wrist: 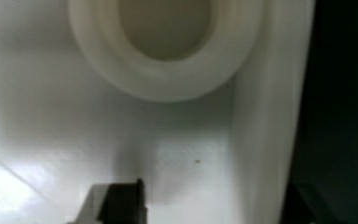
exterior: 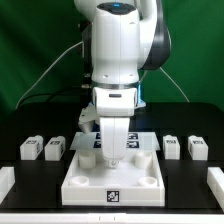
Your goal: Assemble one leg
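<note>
Leg (exterior: pixel 30 149) logged at the far end of the exterior view's left, loose on the black tabletop (exterior: pixel 35 175). Found a second leg (exterior: pixel 55 148) just beside it, plus a third leg (exterior: pixel 172 147) and a fourth leg (exterior: pixel 196 148) on the exterior view's right. Saw all four standing in one row, tags toward the camera, none touching the arm (exterior: pixel 118 50).

Noted the big white tray (exterior: pixel 85 195) at front centre, between the two pairs, with a round socket (exterior: pixel 78 182) at each near corner. Saw no leg seated in either. Marked the marker board (exterior: pixel 150 142) lying flat just behind the tray.

Found the arm hanging straight down at the tray's far wall, jaws at or very near its surface. Could tell that jaws stood apart: caught both dark fingers (wrist: pixel 114 200) in the wrist view, the tray's wall between them, though the exterior view proved too coarse. Recorded one socket (wrist: pixel 158 40) close up in the wrist view, empty.

Judged the task barely begun: no leg gripped, none fitted. Left to do, by this reading: clear the tray, reach a leg, grip it, carry it to a socket, seat it.
</note>
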Tool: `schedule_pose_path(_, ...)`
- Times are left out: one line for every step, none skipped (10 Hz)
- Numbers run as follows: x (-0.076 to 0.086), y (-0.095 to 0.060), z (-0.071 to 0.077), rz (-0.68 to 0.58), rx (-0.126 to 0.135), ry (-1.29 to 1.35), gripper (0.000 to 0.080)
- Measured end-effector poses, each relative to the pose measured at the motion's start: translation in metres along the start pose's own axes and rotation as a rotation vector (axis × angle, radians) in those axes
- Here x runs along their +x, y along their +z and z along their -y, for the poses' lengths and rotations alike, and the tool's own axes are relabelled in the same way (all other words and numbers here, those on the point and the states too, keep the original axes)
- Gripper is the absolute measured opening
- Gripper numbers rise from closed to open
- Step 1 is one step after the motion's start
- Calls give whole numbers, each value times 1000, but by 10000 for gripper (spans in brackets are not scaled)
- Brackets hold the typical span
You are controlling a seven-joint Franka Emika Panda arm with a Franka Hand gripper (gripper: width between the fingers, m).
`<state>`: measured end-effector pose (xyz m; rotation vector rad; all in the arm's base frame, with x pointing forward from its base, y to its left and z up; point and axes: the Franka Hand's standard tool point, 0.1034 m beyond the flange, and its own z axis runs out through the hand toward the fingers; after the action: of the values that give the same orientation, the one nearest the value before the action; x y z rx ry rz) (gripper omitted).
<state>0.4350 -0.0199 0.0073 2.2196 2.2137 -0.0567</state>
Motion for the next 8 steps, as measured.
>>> schedule_pose_path(0, 0, 0, 0, 0, 0, 156)
schedule_pose_path(0, 0, 0, 0, 0, 0, 156)
schedule_pose_path(0, -1, -2, -1, -7, 1, 57)
schedule_pose_path(0, -1, -2, -1, -7, 1, 57)
schedule_pose_path(0, -1, -2, -1, -7, 1, 57)
schedule_pose_path(0, -1, -2, -1, -7, 1, 57)
schedule_pose_path(0, -1, -2, -1, -7, 1, 57)
schedule_pose_path(0, -1, -2, -1, -7, 1, 57)
